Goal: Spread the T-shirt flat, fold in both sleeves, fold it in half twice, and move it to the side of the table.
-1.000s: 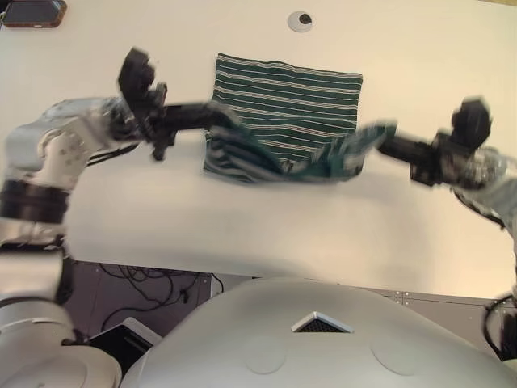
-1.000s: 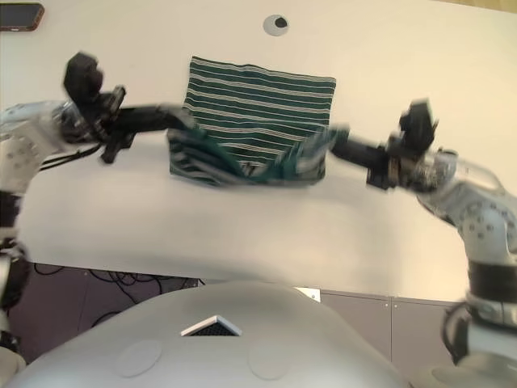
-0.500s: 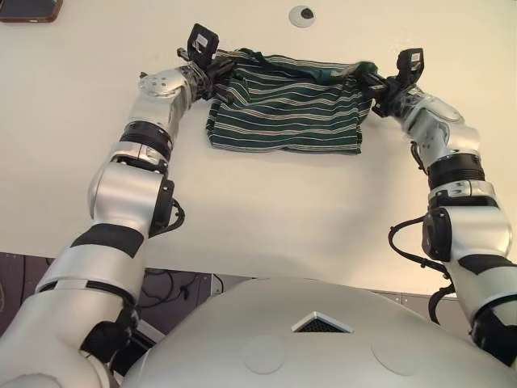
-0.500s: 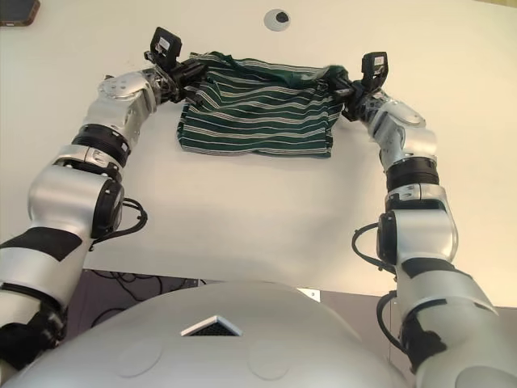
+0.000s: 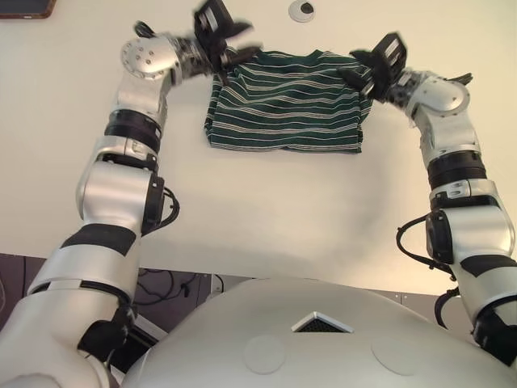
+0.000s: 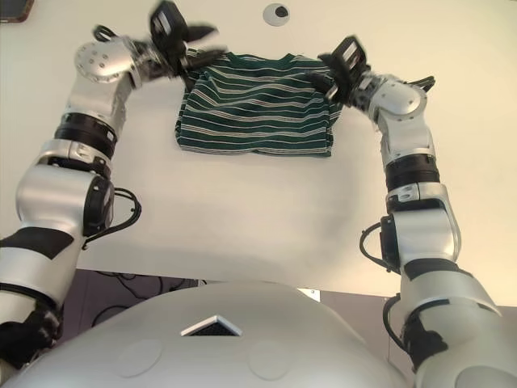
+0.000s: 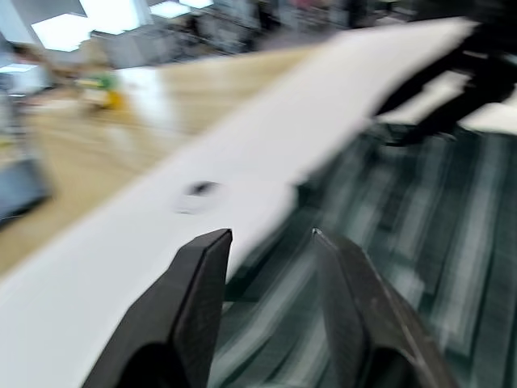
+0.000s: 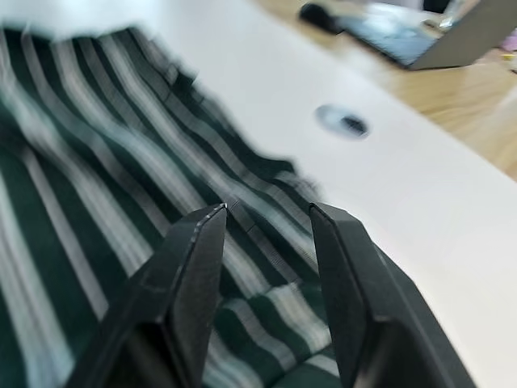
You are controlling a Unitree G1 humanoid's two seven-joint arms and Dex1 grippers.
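Observation:
The dark green T-shirt (image 5: pixel 283 101) with white stripes lies folded in a rough rectangle at the far middle of the white table (image 5: pixel 258 218). My left gripper (image 5: pixel 241 48) hovers just over its far left corner, open, with nothing between the fingers (image 7: pixel 202 291). At the far right corner my right gripper (image 5: pixel 351 66) is also open and holds nothing. In the right wrist view the striped cloth (image 8: pixel 97 178) lies just under that gripper (image 8: pixel 267 210). In the left wrist view the cloth (image 7: pixel 420 234) lies beyond the left gripper (image 7: pixel 269 236).
A round cable grommet (image 5: pixel 303 10) sits in the table just behind the shirt. A dark flat device (image 5: pixel 24 6) lies at the far left corner. Bare table stretches to the left, right and front of the shirt, down to the near edge (image 5: pixel 242 271).
Both grippers carried the shirt's near edge over to its far edge, folding it in half, then let go and opened, lifting slightly off the corners.

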